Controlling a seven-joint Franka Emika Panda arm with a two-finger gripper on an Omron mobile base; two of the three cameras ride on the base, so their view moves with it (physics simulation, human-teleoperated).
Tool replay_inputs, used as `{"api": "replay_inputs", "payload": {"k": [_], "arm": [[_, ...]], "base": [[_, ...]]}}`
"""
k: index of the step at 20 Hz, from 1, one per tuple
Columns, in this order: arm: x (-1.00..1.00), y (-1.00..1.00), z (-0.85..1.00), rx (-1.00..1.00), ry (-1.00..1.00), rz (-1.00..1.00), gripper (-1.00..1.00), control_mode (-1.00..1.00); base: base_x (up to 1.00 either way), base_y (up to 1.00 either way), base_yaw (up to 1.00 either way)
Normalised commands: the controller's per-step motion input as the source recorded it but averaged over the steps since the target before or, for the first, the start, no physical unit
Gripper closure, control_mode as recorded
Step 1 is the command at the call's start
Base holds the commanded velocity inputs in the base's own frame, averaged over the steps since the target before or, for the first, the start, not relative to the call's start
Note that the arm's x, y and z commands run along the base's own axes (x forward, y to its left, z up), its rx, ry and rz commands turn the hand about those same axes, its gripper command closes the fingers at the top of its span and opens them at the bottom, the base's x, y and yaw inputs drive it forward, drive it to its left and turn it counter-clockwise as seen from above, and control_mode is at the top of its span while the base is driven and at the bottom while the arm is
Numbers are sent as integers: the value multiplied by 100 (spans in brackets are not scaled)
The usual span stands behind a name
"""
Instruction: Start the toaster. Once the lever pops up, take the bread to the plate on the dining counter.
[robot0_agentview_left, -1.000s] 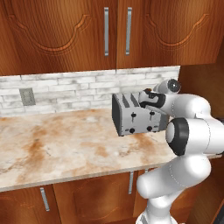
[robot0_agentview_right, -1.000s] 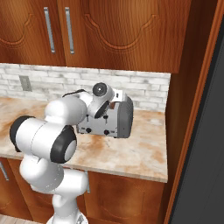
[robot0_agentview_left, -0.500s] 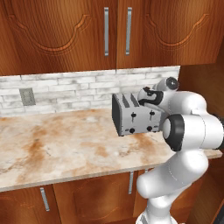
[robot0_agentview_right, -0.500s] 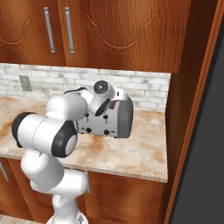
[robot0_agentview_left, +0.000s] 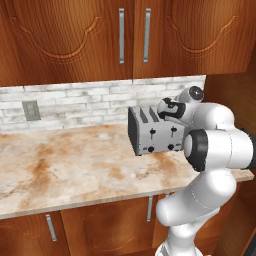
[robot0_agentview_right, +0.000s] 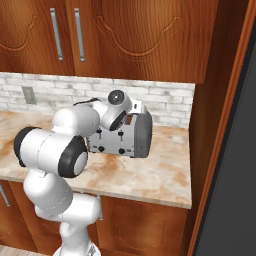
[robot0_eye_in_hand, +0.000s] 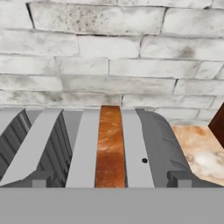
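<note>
I have the toaster (robot0_agentview_left: 155, 131) at centre right of the left base view, standing on the table (robot0_agentview_left: 65, 165) against the brick wall (robot0_agentview_left: 75, 102). In the right base view the toaster (robot0_agentview_right: 131, 134) sits at mid-frame, its front partly behind my arm. The gripper (robot0_agentview_left: 170, 109) is over the toaster's top, at the right end as the left base view has it. My jaws stand fully open and hold nothing.

From the hand view I look along the top slots. The bread (robot0_eye_in_hand: 110, 146) shows as a brown strip of crust in one slot, at the centre of the frame and running to its lower edge, with grey slot walls on either side. It sits low in the slot, with its crust about level with the top, so I judge it is loaded but not yet lifted out.

On the toaster's face in the left base view I can make out two small black levers and two knobs below them. They are too small for me to tell whether a lever is pressed down or up, so I cannot say whether toasting has been started or is over.

As I read it, little of the task is settled. The bread is in the toaster, and nothing is gripped. Still to come, in my judgement: confirming the lever, lifting the slice out, and carrying it off to the plate.
</note>
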Motion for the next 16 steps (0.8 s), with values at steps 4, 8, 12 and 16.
{"api": "replay_inputs", "payload": {"k": [4, 8, 12, 16], "arm": [[0, 0, 0, 0, 4, 0, -100, -100], [0, 0, 0, 0, 6, 0, -100, -100], [0, 0, 0, 0, 5, 0, -100, -100], [0, 0, 0, 0, 3, 0, -100, -100]], "base": [[0, 0, 0], [0, 0, 0], [0, 0, 0], [0, 0, 0]]}}
